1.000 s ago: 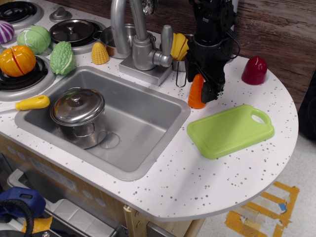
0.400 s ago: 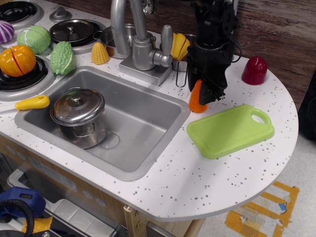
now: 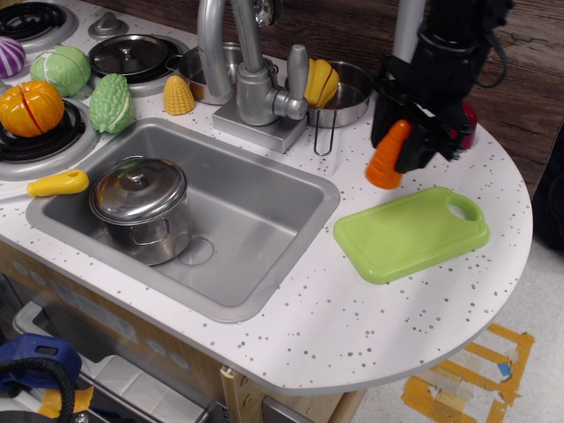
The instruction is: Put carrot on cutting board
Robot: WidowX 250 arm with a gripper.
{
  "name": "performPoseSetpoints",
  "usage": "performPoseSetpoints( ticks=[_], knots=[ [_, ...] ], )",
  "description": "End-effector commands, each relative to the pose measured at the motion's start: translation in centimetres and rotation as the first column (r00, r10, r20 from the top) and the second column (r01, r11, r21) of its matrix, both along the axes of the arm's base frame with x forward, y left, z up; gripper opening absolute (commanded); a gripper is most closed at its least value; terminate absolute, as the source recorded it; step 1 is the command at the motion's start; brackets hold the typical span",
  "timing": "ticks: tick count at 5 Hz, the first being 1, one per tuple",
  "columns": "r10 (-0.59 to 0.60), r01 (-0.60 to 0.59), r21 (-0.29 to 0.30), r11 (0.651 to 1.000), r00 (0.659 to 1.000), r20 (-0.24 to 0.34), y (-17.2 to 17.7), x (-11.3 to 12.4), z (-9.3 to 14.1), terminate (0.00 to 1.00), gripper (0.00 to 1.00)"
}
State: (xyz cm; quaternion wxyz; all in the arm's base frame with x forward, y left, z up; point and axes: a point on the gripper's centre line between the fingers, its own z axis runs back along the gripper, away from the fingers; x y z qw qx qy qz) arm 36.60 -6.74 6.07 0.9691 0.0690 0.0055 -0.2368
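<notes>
One carrot (image 3: 388,157) and one cutting board (image 3: 410,233) were in view on the speckled worktop (image 3: 370,317). The carrot, tilted with its tip up, sat clamped between the fingers of the black end effector (image 3: 407,141), lifted just above the worktop beyond the board's far edge. The green board lay flat beside the sink (image 3: 256,229), which held one steel pot (image 3: 139,204).

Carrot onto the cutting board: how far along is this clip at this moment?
Done: the gripper has the carrot clamped and tilted, seemingly lifted off the counter. In hand: carrying it, now just behind the board's far edge. Left: the green cutting board is bare, so the carrot has yet to be brought over it, lowered and released.
</notes>
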Motion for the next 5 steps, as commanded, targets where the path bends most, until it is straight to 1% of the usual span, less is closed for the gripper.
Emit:
performPoseSetpoints(
  ticks=[1,2,3,4,5],
  knots=[
    [0.059,-0.056,-0.025,0.998,0.99,0.127,-1.5,-1.3,1.3,0.0,0.0],
    [0.055,-0.048,-0.047,0.998,0.985,0.165,-1.4,-1.8,0.2,0.0,1.0],
    [0.038,-0.028,-0.05,0.998,0.976,0.214,-1.4,-1.5,-0.5,0.0,0.0],
    [0.009,0.0,-0.037,0.999,0.969,0.246,-1.5,-1.2,-0.2,0.0,1.0],
    [0.009,0.0,-0.037,0.999,0.969,0.246,-1.5,-1.2,-0.2,1.0,1.0]
  ],
)
